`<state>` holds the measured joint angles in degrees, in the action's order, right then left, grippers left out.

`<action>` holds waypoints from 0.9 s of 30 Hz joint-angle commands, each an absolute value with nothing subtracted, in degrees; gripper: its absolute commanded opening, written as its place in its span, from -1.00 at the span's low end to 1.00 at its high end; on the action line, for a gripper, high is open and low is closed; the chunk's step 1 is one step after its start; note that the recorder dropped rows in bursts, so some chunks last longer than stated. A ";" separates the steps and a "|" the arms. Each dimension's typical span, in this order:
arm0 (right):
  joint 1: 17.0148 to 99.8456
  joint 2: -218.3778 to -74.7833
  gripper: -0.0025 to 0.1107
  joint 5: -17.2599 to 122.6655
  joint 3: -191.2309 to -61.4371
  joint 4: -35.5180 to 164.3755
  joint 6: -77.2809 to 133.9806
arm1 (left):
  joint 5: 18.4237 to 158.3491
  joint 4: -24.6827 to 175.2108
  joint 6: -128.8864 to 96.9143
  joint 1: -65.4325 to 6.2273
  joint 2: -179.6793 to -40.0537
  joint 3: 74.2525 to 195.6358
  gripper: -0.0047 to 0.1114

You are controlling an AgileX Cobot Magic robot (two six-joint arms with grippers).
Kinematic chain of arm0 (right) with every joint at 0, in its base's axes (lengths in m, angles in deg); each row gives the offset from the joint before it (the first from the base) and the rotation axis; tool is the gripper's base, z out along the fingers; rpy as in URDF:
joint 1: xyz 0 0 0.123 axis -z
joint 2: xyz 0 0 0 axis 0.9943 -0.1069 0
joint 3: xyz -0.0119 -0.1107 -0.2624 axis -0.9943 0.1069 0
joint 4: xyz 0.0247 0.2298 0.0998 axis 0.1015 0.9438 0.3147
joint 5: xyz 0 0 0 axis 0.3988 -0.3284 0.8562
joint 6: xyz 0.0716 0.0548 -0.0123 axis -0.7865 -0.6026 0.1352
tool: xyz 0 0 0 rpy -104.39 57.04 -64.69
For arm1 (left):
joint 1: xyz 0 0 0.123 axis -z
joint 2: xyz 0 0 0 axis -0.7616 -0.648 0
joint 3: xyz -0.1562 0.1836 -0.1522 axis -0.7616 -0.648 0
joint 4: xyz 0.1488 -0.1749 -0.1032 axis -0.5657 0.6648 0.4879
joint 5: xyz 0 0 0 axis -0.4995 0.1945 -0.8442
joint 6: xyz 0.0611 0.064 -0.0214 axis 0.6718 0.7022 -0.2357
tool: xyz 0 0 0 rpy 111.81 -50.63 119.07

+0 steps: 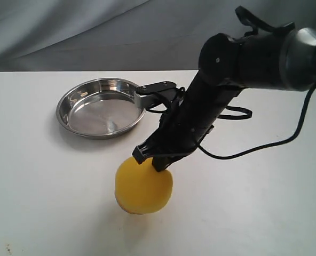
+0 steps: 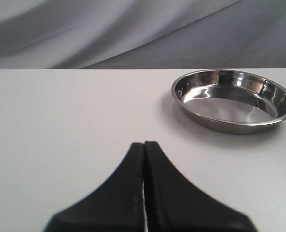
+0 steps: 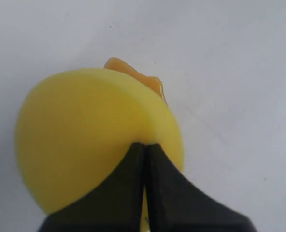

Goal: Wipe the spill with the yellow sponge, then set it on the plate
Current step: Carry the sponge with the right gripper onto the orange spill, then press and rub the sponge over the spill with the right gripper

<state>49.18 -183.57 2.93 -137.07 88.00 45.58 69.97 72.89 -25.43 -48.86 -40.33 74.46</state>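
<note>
Lower centre, the right gripper [image 1: 157, 162] pinches the yellow sponge [image 1: 143, 186] by its edge, holding it tilted above the table; the left gripper [image 2: 144, 145] idles, fingers together.

Exterior view high on the near side, looking down across the table [image 1: 40, 202] toward the far drape [image 1: 67, 32], left wrist view low and level, sharing the plate [image 1: 67, 104], right wrist view close overhead, sharing the yellow sponge [image 1: 143, 186]
</note>
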 commanded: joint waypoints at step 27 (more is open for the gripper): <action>48.38 -196.28 -0.96 9.96 -136.89 90.81 45.15 | 70.64 73.00 -25.50 -49.01 -40.05 74.25 -0.92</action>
